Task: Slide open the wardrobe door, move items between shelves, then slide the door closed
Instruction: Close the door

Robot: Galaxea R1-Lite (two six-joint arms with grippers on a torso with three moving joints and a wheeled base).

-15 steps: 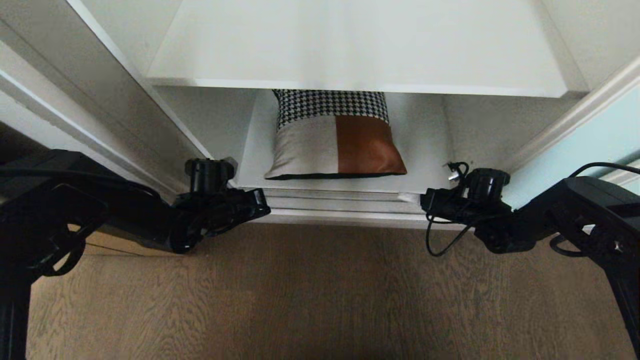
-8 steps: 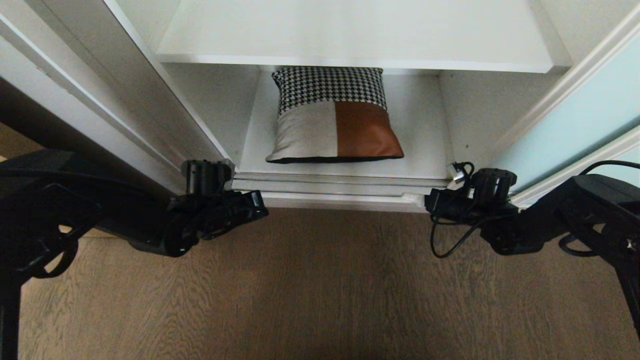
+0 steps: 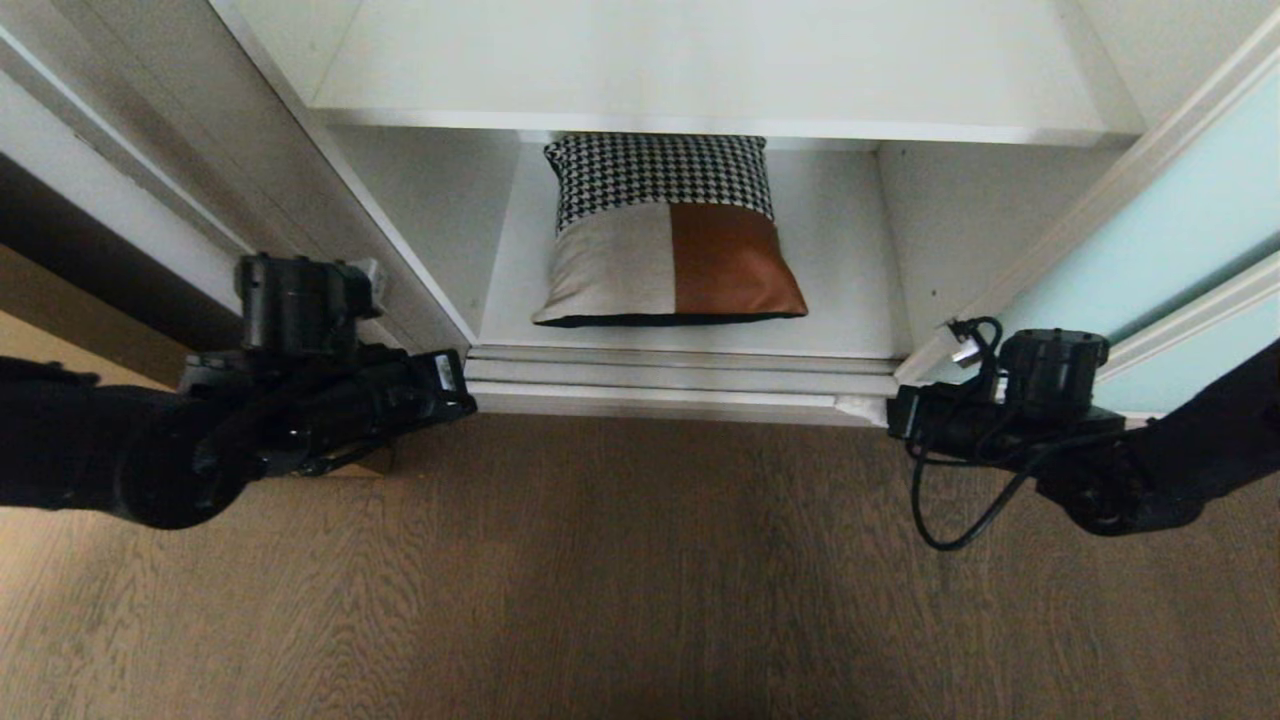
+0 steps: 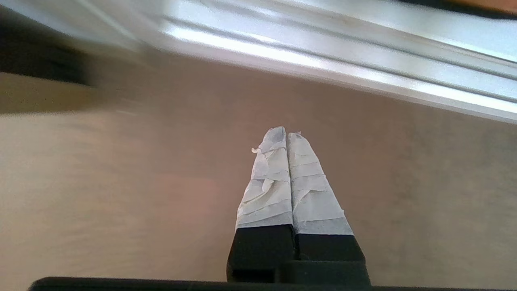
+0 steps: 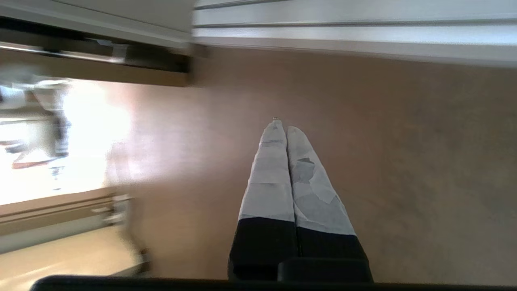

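Observation:
The cushion (image 3: 668, 235), with a houndstooth strip and beige and rust-brown patches, lies flat on the lower shelf (image 3: 850, 290) of the wardrobe. The upper shelf (image 3: 720, 70) above it is bare. The sliding wardrobe door (image 3: 1170, 240), pale blue-green glass, stands slid aside at the right. My left arm (image 3: 300, 420) hovers over the floor in front of the wardrobe's left corner, and my right arm (image 3: 1000, 420) in front of its right corner. The left gripper (image 4: 286, 135) and the right gripper (image 5: 282, 128) are both shut and hold nothing, their taped fingers pressed together above the floor.
The silver bottom track (image 3: 680, 385) runs along the wardrobe's front edge. Its white left side panel (image 3: 250, 150) slants back from my left arm. Grey-brown wood floor (image 3: 650, 580) fills the foreground. A loose black cable (image 3: 960, 510) hangs from my right wrist.
The whole scene first shifted, so the camera moved. Since then my left arm has swung out to the left and my right arm out to the right. The cushion has stayed put.

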